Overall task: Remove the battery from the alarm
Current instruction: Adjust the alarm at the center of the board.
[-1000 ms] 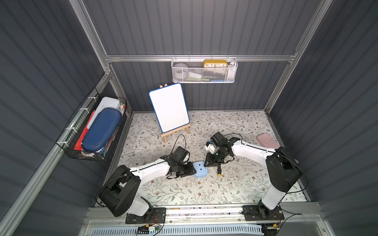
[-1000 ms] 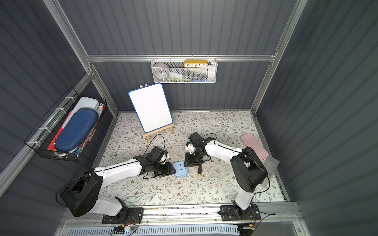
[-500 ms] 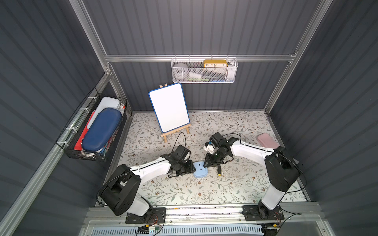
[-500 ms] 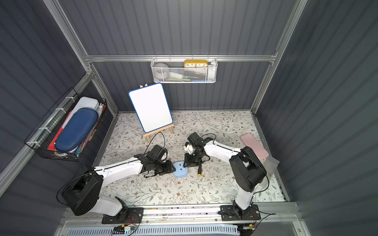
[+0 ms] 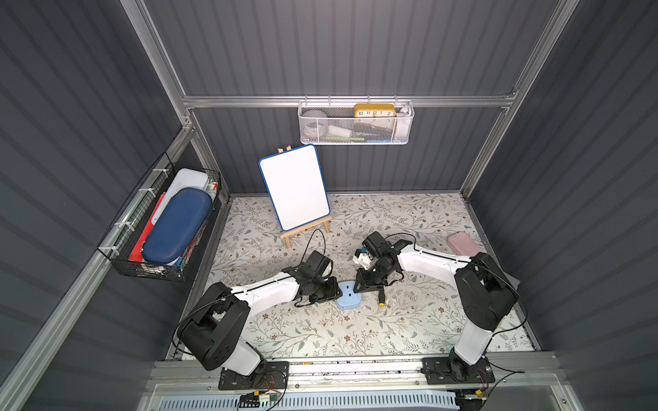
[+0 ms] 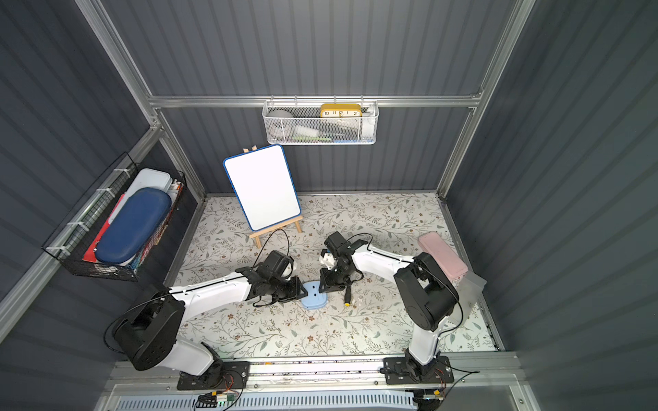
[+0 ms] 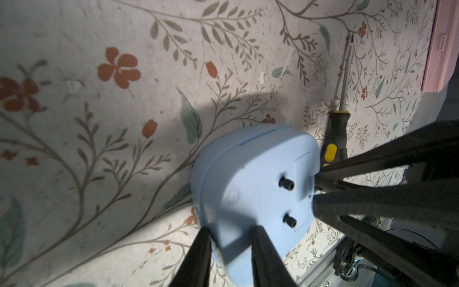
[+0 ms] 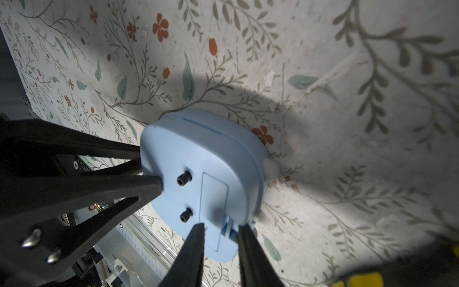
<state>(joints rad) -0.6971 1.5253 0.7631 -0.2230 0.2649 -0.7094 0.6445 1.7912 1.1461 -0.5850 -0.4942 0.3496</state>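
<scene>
- Your left gripper (image 7: pixel 231 238) sits at one edge of the alarm (image 7: pixel 250 188); fingers (image 7: pixel 198 253) part-open, a narrow gap between them, straddling the blue rim. You cannot tell from the frames if they press the shell.
- Your right gripper (image 8: pixel 221 229) meets the alarm (image 8: pixel 206 171) from the opposite edge. Its tips stand slightly apart, either side of the latch end of the rectangular cover panel (image 8: pixel 213 206). Firm grip or only touching: cannot tell.
- Alarm lies face down on the floral mat (image 5: pixel 320 331), blue back up, two small black knobs (image 7: pixel 286 184) showing between the two grippers. In both top views it sits directly between the tool tips (image 5: pixel 349 299) (image 6: pixel 313 294).
- Cover panel looks shut; the battery is hidden, not visible in any view.
- Screwdriver (image 7: pixel 334 139) lies on the mat just past the alarm on your right gripper's side, yellow-and-black handle nearest the alarm, shaft pointing away.
- Pink case (image 5: pixel 463 243) rests well apart, beyond your right arm, by the wall.
</scene>
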